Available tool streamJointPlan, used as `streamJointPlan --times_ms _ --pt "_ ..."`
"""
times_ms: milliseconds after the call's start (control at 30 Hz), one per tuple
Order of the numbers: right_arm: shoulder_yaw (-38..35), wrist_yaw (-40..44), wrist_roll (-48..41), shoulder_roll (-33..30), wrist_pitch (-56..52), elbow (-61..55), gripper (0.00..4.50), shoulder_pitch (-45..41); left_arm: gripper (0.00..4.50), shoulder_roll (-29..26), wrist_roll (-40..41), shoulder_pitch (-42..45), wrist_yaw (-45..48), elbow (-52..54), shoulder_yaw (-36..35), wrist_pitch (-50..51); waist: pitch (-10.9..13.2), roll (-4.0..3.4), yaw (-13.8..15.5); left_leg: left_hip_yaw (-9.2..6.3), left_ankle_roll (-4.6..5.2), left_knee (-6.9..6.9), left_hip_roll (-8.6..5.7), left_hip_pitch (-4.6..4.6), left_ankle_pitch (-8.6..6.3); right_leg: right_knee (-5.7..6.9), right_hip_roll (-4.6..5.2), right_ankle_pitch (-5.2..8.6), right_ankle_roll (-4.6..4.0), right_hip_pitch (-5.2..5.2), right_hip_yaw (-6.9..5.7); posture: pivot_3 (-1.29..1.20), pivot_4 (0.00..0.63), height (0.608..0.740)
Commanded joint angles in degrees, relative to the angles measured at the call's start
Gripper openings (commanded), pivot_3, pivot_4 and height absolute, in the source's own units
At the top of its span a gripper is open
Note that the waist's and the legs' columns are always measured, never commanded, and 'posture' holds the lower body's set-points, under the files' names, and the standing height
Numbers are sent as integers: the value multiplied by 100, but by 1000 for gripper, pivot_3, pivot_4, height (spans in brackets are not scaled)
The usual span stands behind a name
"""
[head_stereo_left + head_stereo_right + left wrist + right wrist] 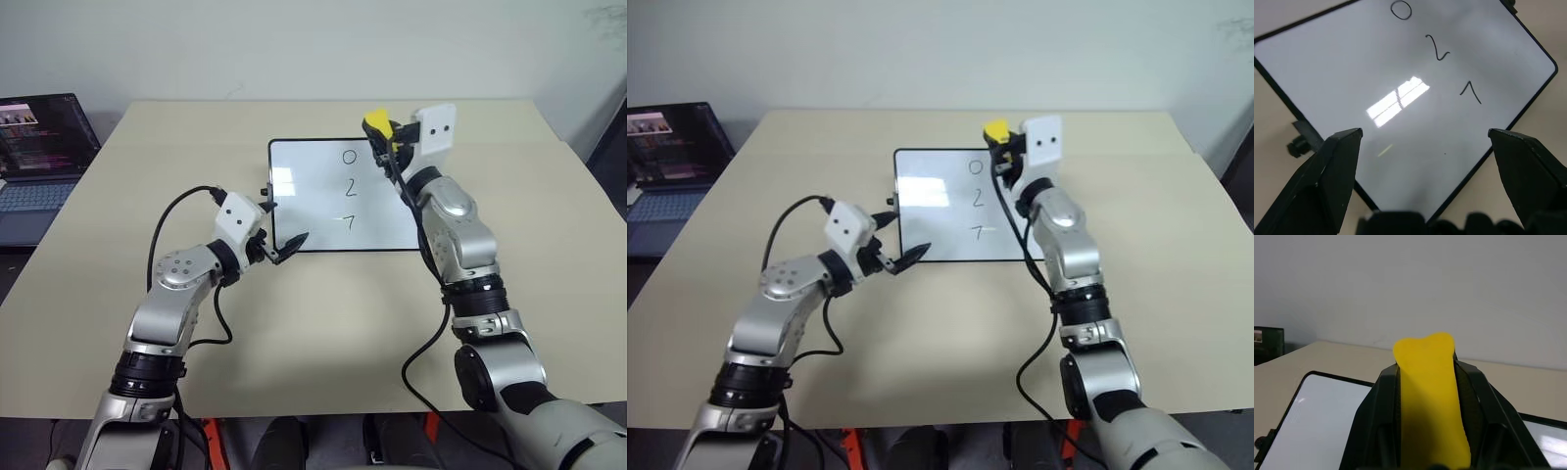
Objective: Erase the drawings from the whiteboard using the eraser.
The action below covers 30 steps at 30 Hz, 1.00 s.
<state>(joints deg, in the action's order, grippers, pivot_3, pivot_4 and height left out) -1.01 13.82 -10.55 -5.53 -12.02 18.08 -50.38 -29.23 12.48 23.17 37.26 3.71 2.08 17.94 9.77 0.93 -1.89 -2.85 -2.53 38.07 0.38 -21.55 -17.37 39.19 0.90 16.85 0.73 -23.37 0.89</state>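
The whiteboard (309, 211) lies flat on the table's far middle, and the drawings (350, 188), a "0", a "2" and a "7", run in a column down its right half. The same drawings (1439, 51) show in the left wrist view. My right gripper (380, 132) hovers over the board's far right corner, close to the "0", shut on the yellow eraser (375, 123). The eraser (1429, 391) sticks out past the black fingers (1378, 406). My left gripper (287, 251) stands open at the board's near left corner, nothing between its fingers (1334, 161).
An open laptop (39, 157) sits off the table's left side. The beige table (313, 333) stretches bare in front of the board. Black cables hang from both forearms. A small black knob (1297, 145) juts from the board's left edge.
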Motion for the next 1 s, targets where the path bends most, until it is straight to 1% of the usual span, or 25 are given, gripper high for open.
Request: streamJointPlan --times_ms 33,233,1000 --pt "-14 113 36 56 365 141 1228 -272 4500 81 -35 129 80 9 53 -163 0 0 3 0 -1 1 0 -6 0 -2 0 0 0 -4 -1 0 150 740" --pt "17 216 103 97 672 502 1228 -467 4500 207 -48 234 101 -43 125 -137 0 0 2 0 -2 3 -2 -22 1 -7 3 -2 1 -16 -2 0 150 740" --pt "-106 404 161 1 1253 1489 1228 -1031 4500 178 -85 664 225 -276 145 -138 0 0 1 1 -6 6 -1 -23 4 -2 3 -3 0 -18 -2 0 150 740"
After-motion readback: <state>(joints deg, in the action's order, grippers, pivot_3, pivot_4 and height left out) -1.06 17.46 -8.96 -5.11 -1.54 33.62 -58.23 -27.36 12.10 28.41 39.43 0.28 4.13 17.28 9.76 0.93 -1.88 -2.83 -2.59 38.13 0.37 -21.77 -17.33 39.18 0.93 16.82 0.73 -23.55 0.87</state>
